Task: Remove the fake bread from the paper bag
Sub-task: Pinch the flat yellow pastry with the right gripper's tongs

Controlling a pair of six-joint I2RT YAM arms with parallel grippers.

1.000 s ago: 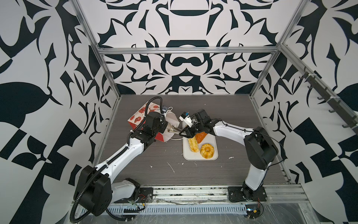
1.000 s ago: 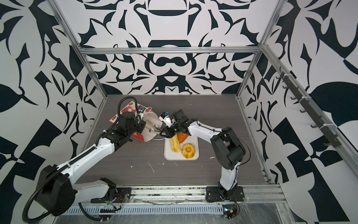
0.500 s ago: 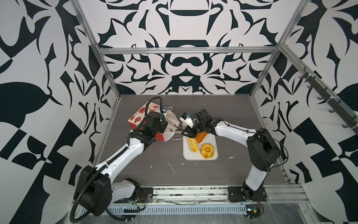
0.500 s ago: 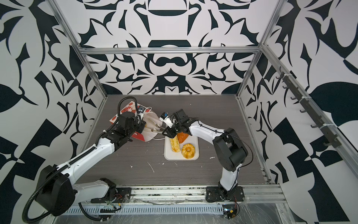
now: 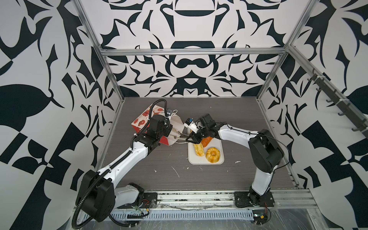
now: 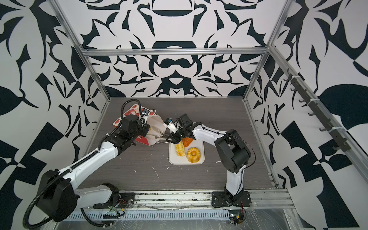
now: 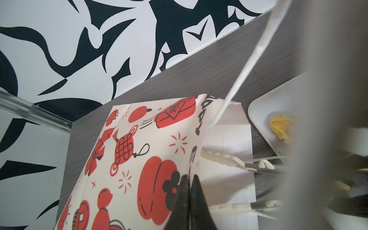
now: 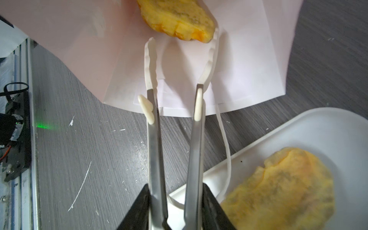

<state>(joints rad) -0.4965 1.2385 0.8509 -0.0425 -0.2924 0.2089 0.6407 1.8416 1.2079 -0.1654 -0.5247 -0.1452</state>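
Right now the paper bag (image 5: 142,121) lies on its side on the desk (image 5: 229,111), a little left of the middle in both top views. Its open mouth is turned toward the white tray (image 5: 196,160) just to its right. The left gripper (image 7: 190,183) has its jaws pinched tight on the top edge of the mouth and holds it up, so the bag gapes. The right gripper (image 8: 176,191) has its jaws set narrow around the two metal arms of a pair of tongs (image 8: 154,139), which point leftward in the top views, into the mouth. The tongs' white tips stand apart with nothing between them. One piece of fake bread (image 8: 177,18) sits on the white inside of the bag, straight ahead of those tips and deeper in. One tip looks to be just touching its side and the other is short of it. The piece seems to lie slanted across the line of the tongs, so I think they must go a bit farther in before they squeeze. The right arm is the near one, since the left is busy with the bag. The long stick (image 5: 199,150), the triangle piece (image 5: 206,141) and the ring bun (image 5: 212,155) are out on the tray. Most of the piece in the bag is cut off at the edge of the right wrist picture, so I cannot tell its kind or full length. From above, the left arm covers the mouth, and I cannot tell if more bread hides deeper. A white cord handle (image 8: 225,139) trails beside the tongs and might catch.
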